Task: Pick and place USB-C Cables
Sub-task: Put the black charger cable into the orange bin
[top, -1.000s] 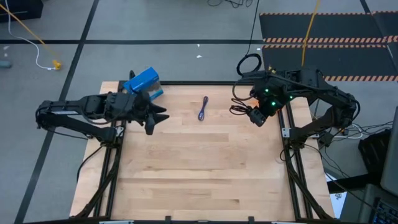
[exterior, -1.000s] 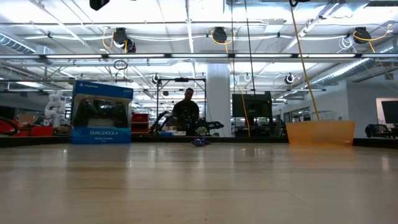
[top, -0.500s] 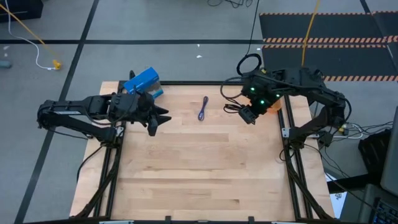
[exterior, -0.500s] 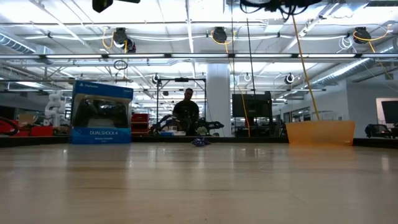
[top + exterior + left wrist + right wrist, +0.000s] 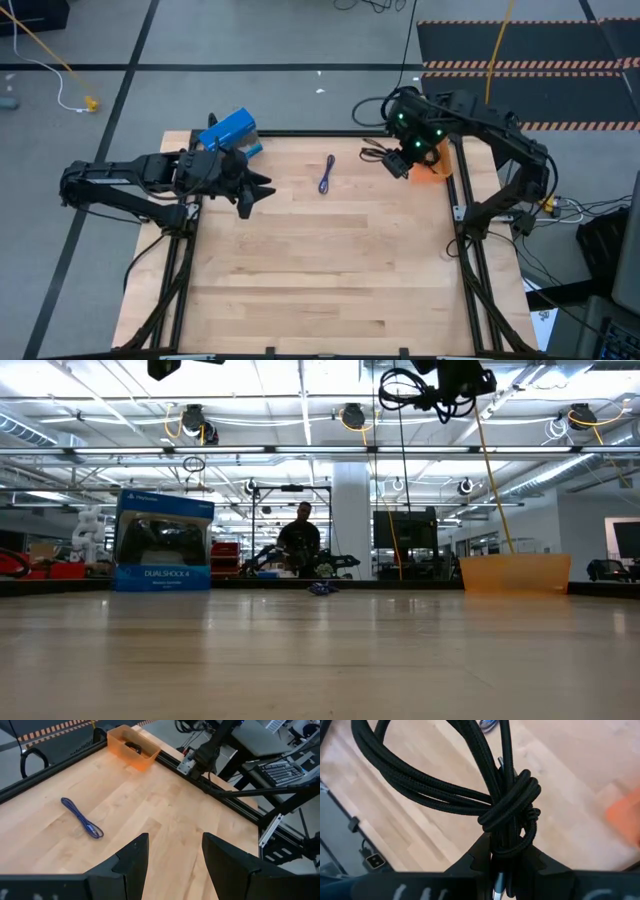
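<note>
My right gripper (image 5: 397,163) is shut on a black braided USB-C cable coil (image 5: 445,785), high above the table's far right, beside the orange bin (image 5: 437,168); it also shows at the top of the low view (image 5: 447,382). A purple-blue USB-C cable (image 5: 327,175) lies flat on the table at far centre and shows in the left wrist view (image 5: 82,817). Another black cable (image 5: 133,747) lies in the orange bin (image 5: 125,740). My left gripper (image 5: 172,855) is open and empty above the table's far left (image 5: 255,188). My right gripper pinches the black coil between its two fingers at the gathered strands just below its wrapped knot (image 5: 509,851). The coil is lifted clear of the table, and its loose loops (image 5: 405,765) reach out beyond the fingertips.
A blue controller box (image 5: 228,130) stands at the table's far left corner, just behind my left arm. A large black cable loop (image 5: 400,103) lies on the floor beyond the far edge. A person (image 5: 300,540) shows in the room behind.
My right gripper has carried the black coil toward the table's far edge and a little toward the left, still shut on it, which has uncovered the orange bin in the high view. The coil has stayed clear of the table.
</note>
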